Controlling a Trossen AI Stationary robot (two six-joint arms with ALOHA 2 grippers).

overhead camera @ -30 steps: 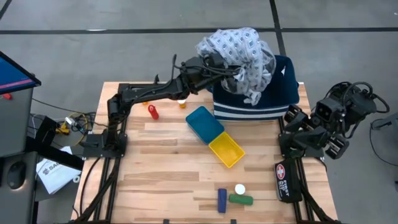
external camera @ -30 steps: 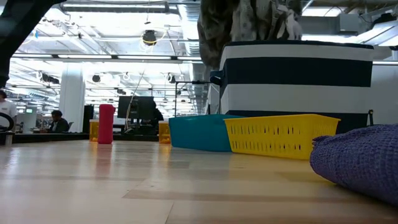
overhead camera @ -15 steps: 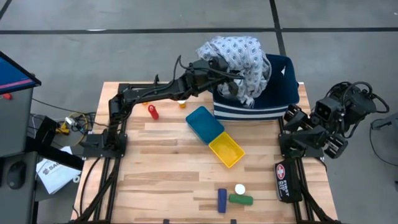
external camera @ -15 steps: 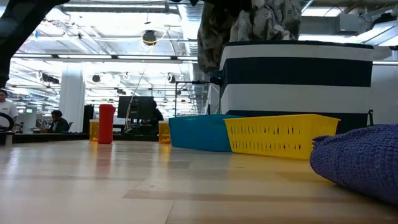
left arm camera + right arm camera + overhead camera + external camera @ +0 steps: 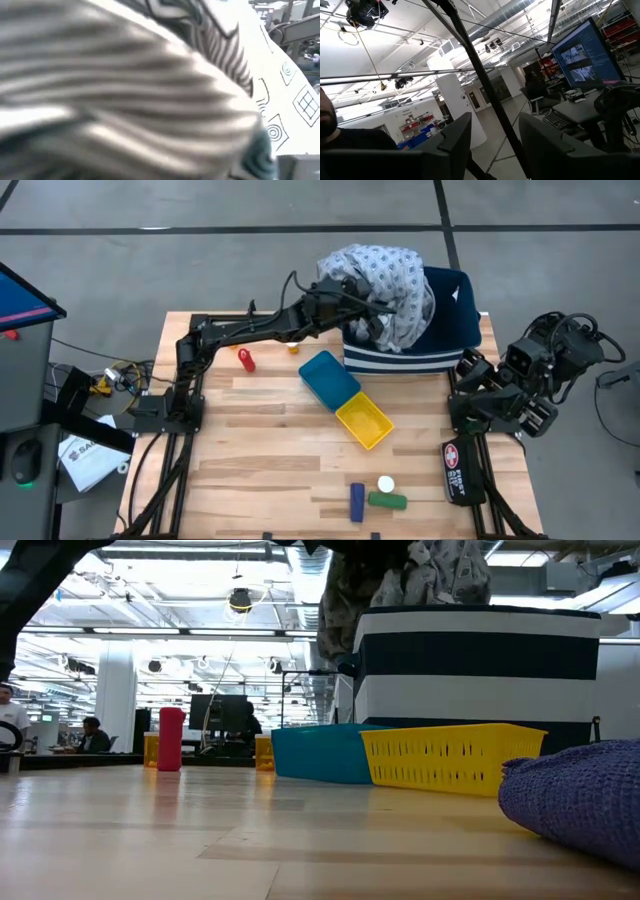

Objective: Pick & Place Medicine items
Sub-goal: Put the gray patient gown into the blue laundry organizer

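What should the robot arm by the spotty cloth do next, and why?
Probably lift the left gripper up and away from the patterned cloth. The cloth is draped over the striped bin, and the red bottle sits unpicked on the table.

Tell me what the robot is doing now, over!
Left gripper at the patterned cloth over the striped basket. Right gripper parked at table's right edge. Red bottle untouched. Cloth covers part of basket.
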